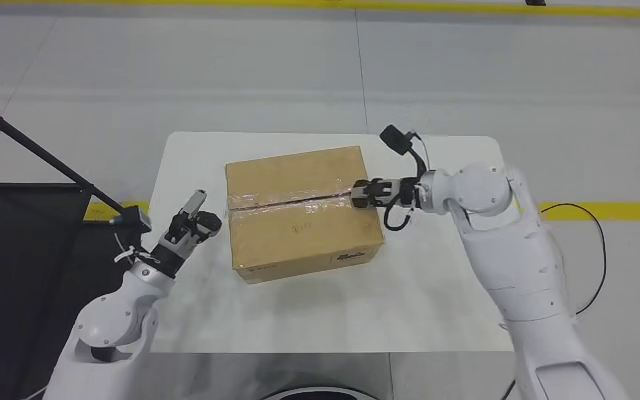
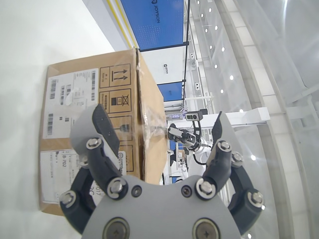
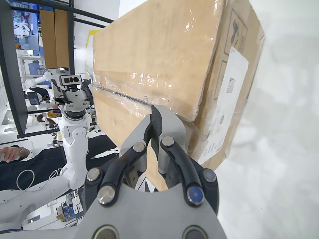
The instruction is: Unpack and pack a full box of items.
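One brown rectangular cardboard box (image 1: 300, 210) (image 2: 112, 90) (image 3: 154, 50) sits near the middle of the white bench (image 1: 430, 290) (image 2: 37, 26) (image 3: 286, 100), top flaps closed. One strip of clear glossy tape (image 1: 290, 200) (image 3: 129, 93) runs along the seam between the two top flaps, from one end of the box to the other. The end face towards the left arm carries two white paper labels (image 2: 72, 100) and a column of printed handling symbols. The opposite end face carries white labelling too, though how many pieces cannot be told.

Two claws are at the box, one at each end.

The left claw (image 1: 203, 212) (image 2: 159, 115) (image 3: 74, 98) hovers just beside the left end of the box, apart from it. Its two dark-padded fingers (image 2: 104, 125) are spread wide with nothing between them, pointing at the labelled face.

The right claw (image 1: 358, 192) (image 3: 155, 111) (image 2: 174, 133) is at the right end, level with the top of the box. Its two fingers are pressed together, and their tips are over the taped seam, a little in from the right edge of the top. Whether any tape is pinched between them cannot be told. The cardboard at that edge looks ragged beside the tips.
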Controlling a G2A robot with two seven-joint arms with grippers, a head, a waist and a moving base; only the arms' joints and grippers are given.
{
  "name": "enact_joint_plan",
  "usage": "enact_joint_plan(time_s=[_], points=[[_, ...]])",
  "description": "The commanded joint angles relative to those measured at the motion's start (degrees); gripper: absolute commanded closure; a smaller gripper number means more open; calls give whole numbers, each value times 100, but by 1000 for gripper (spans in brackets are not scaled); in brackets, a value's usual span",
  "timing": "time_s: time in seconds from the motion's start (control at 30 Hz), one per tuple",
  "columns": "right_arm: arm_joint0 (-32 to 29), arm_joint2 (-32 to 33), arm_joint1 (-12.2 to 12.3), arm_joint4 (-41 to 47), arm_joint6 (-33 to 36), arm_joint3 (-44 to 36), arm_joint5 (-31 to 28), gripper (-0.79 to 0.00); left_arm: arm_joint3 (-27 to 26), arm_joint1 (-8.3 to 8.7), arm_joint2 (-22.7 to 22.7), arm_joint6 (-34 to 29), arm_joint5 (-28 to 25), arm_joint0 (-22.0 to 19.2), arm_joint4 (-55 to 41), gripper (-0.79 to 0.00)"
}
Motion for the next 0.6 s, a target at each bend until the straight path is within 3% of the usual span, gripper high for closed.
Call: enact_joint_plan(time_s=[0.0, 0.57], points=[[115, -164, -41, 77, -52, 215, -28, 0, 27, -4, 66, 6, -4, -14, 34, -785], [1167, -1807, -690, 856, -685, 1459, -128, 0, 22, -15, 386, -74, -5, -146, 118, -785]])
